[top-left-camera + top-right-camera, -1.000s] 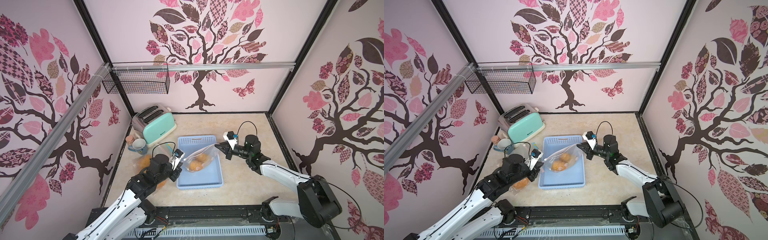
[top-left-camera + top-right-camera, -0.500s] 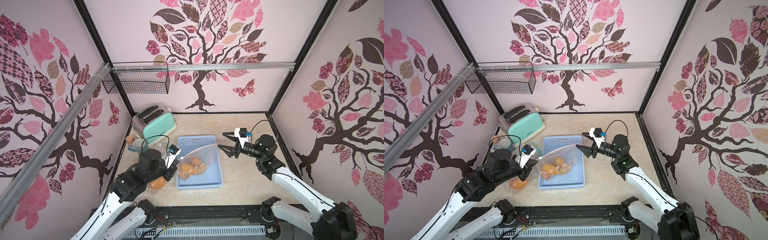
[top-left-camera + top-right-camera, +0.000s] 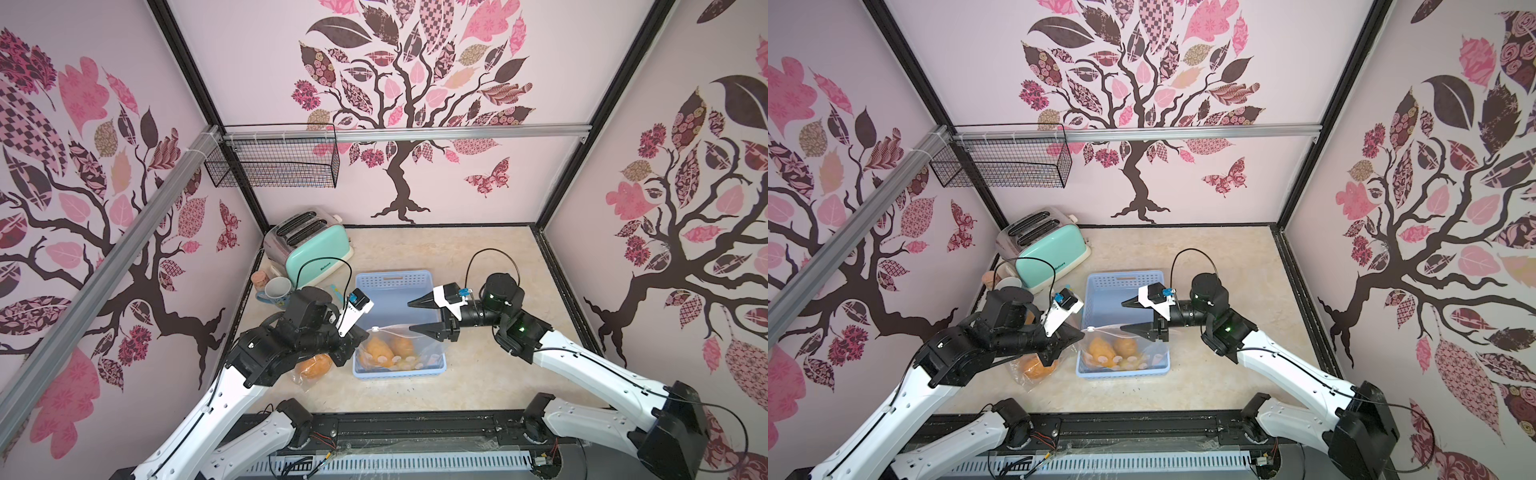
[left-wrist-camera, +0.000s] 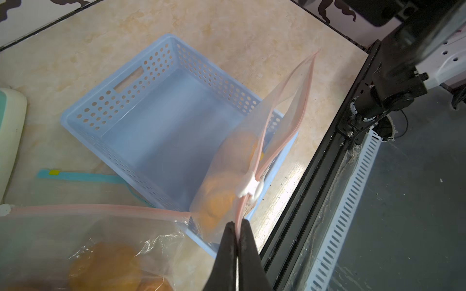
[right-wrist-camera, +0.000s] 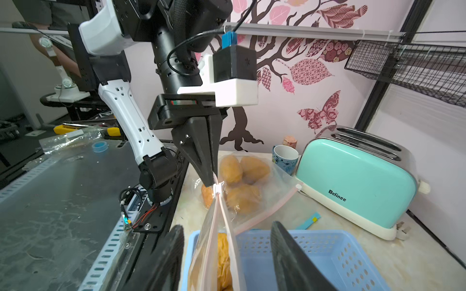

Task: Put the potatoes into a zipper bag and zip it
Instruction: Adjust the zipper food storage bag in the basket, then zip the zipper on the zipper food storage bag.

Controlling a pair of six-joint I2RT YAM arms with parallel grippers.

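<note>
Currently: potatoes (image 3: 379,350) inside zipper bag (image 4: 285,108), standing in blue basket (image 3: 395,276). Bag mouth unzipped; slider (image 4: 252,187) beside left jaws, which pinch that corner. Right jaws wide, empty, astride the bag. Zipping remains.

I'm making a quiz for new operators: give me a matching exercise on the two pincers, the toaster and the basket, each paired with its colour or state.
Things:
1 left pincer
2 right pincer
3 toaster
4 basket

Colours or states:
A light blue
B open
C shut on the bag
D mint green

Pairs: 1-C, 2-B, 3-D, 4-A
</note>
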